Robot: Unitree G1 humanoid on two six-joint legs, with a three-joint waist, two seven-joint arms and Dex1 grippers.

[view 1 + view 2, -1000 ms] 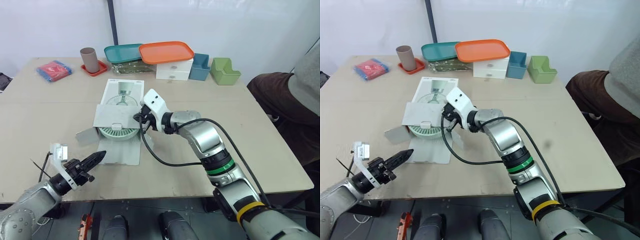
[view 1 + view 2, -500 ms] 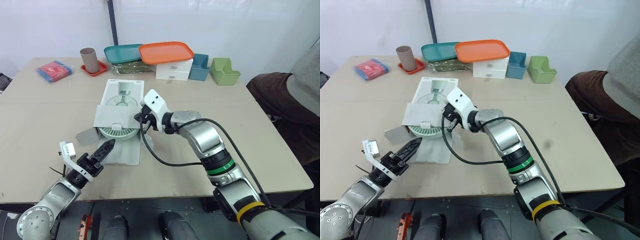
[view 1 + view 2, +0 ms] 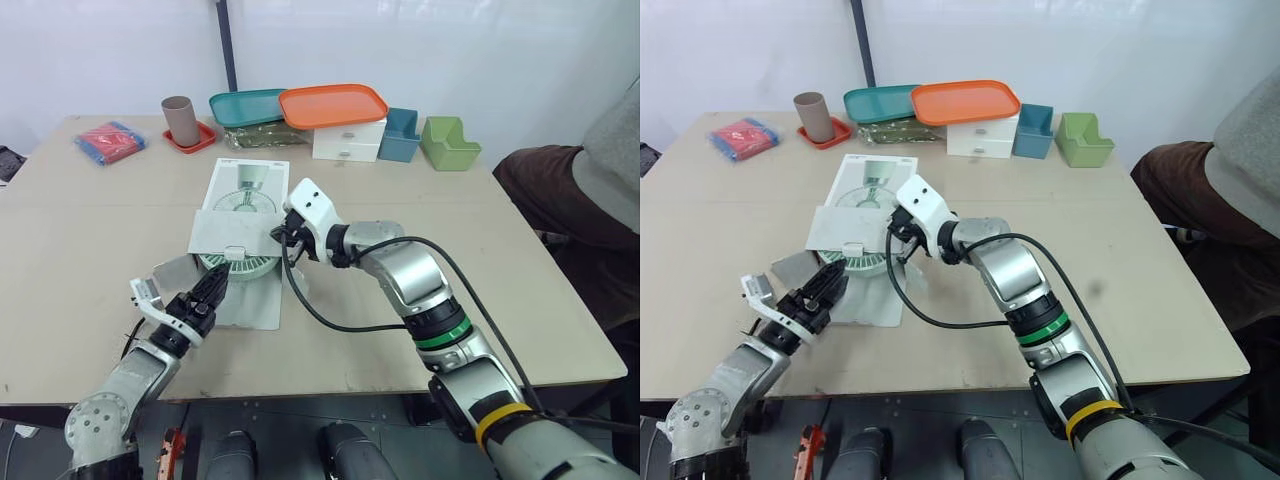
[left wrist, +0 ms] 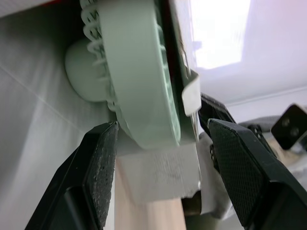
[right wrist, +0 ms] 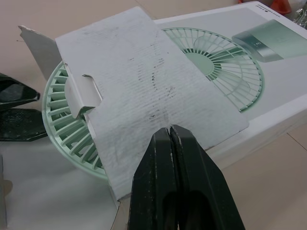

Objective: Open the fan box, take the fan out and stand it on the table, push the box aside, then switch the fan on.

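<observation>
We have the table [image 3: 560,290] with a person [image 3: 575,195] seated at its right edge, brown trouser leg well clear of the work

Box [image 3: 245,180] lies flat mid-table, printed face up, near end open. Top flap [image 3: 232,232] is folded back over the box, bottom flap [image 3: 252,305] is flat on the table, and a side flap [image 3: 168,272] sticks out to the left

Back row, just behind the box:
- orange tray [image 3: 333,103] over white drawers [image 3: 347,140], its edge overlapping a teal tray [image 3: 245,105]
- teal bin [image 3: 400,135] and green bin [image 3: 450,143] just right of the drawers
- red packet [image 3: 107,141] at far left
- brown cup [image 3: 181,119] upright on a red coaster [image 3: 193,141]

Fan [image 3: 238,267] lies flat in the mouth of the box. Its pale green grille pokes out past the top flap and the rest is under it, so it's not out on the table yet

Black cable [image 3: 330,322] loops from our right wrist across the table beside the box

Right gripper [image 3: 283,238] sits at the right edge of the top flap, fingers pressed together. In right wrist view the tips meet at the flap's edge, and we can't tell whether any card is pinched between them

Left gripper [image 3: 208,292] is at the near end of the box over the bottom flap, fingers [image 4: 98,158] spread. In left wrist view there's one either side of the fan's rim, and we can't tell if they touch it
</observation>
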